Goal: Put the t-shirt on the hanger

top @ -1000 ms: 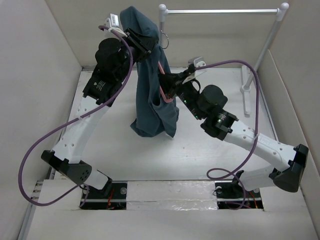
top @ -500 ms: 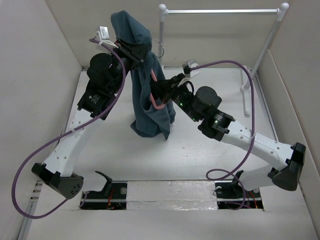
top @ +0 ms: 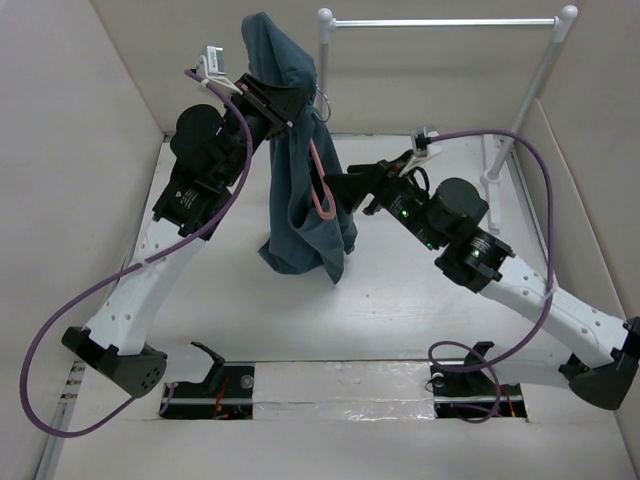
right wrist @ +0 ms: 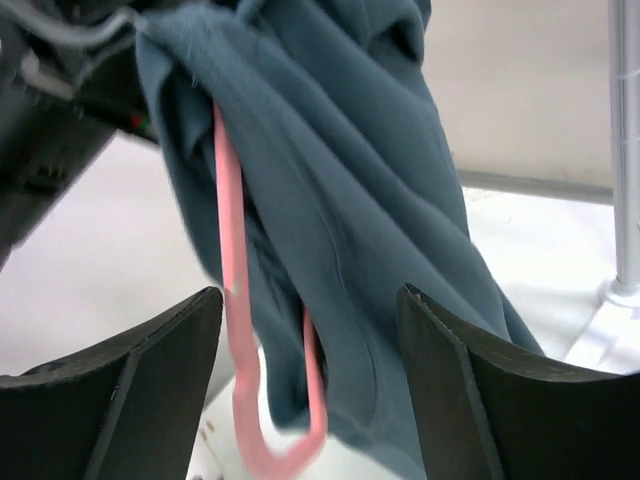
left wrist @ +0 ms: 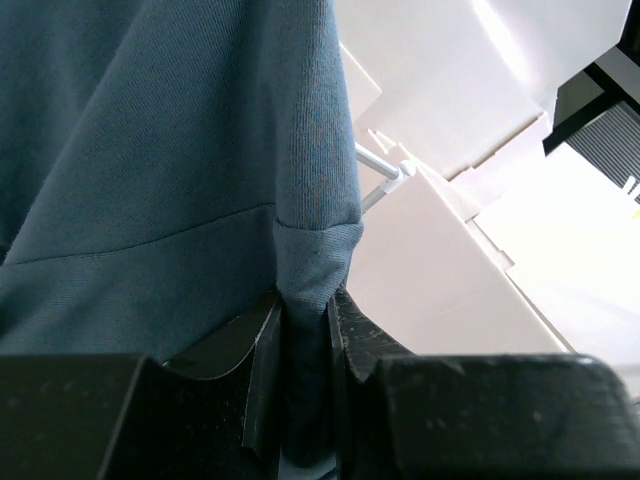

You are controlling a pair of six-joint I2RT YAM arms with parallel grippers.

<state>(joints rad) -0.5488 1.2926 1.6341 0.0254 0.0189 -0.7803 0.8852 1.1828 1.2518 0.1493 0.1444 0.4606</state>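
The dark teal t-shirt (top: pixel 300 200) hangs high over the table, and its lower end rests on the tabletop. My left gripper (top: pixel 283 106) is shut on a fold of the t-shirt (left wrist: pixel 200 150) near its top, with cloth pinched between the fingers (left wrist: pixel 262 370). The salmon-pink hanger (top: pixel 323 188) dangles partly inside the cloth, its lower corner sticking out on the right. My right gripper (top: pixel 338 190) stands open just right of it. In the right wrist view the hanger (right wrist: pixel 232 300) and the t-shirt (right wrist: pixel 380 200) hang in front of the open jaws (right wrist: pixel 310 330), apart from both fingers.
A white clothes rack (top: pixel 440 22) with a metal bar stands at the back right, with its upright post (right wrist: pixel 627 150) close behind the shirt. Side walls (top: pixel 60 150) close in the table on the left and right.
My right gripper has opened and let go, and its arm has drawn back to the right. The hanger now dangles free in the shirt. The left arm shifted slightly, still gripping the shirt.
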